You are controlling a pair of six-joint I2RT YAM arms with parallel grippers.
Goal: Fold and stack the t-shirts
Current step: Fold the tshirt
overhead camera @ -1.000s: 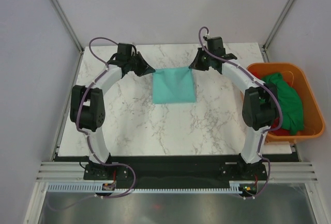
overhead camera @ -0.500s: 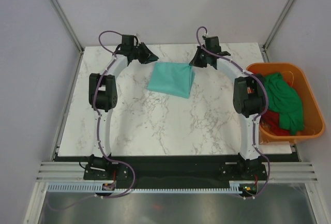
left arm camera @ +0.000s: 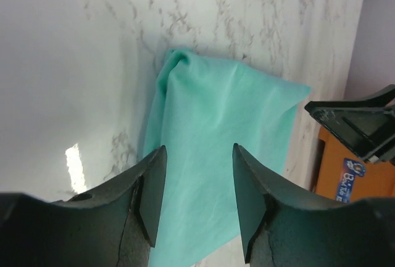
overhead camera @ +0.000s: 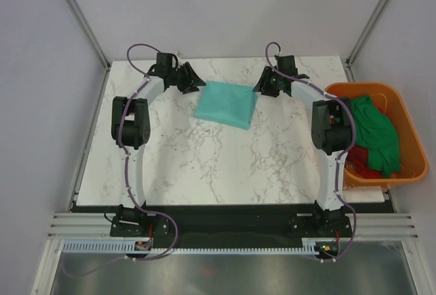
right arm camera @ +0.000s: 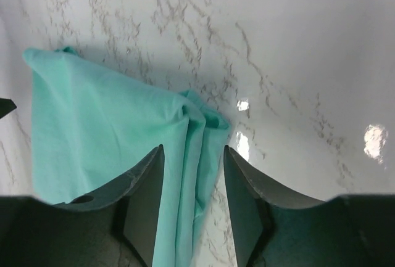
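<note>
A: Where is the teal t-shirt (overhead camera: 226, 104)?

B: It lies flat on the marble desk (overhead camera: 204, 165), in the far middle, folded into a rough four-sided shape. It sits a little askew, its near right corner pointing toward the right arm.

A: And the left claw (overhead camera: 195, 82)?

B: It is just beside the shirt's far left corner. In the left wrist view its two fingers (left arm camera: 151, 187) stand wide apart, with nothing between them but the teal cloth lying on the desk below.

A: So it grips nothing?

B: Nothing. The gap is empty.

A: The right claw (overhead camera: 263, 88)?

B: It is much the same, on the other side, just beside the far right corner. The right wrist view shows its fingers (right arm camera: 142, 199) spread wide, and under them the shirt's edge, where several layers of cloth bunch together in narrow folds. No cloth is pinched there either.

A: What about the other shirts?

B: The dark green t-shirt (overhead camera: 378, 135) is heaped in the orange tub (overhead camera: 385, 180) off the right edge of the desk. The red t-shirt (overhead camera: 361, 170) shows beneath it at the near side of the tub. Both are crumpled and well apart from the teal one
</note>
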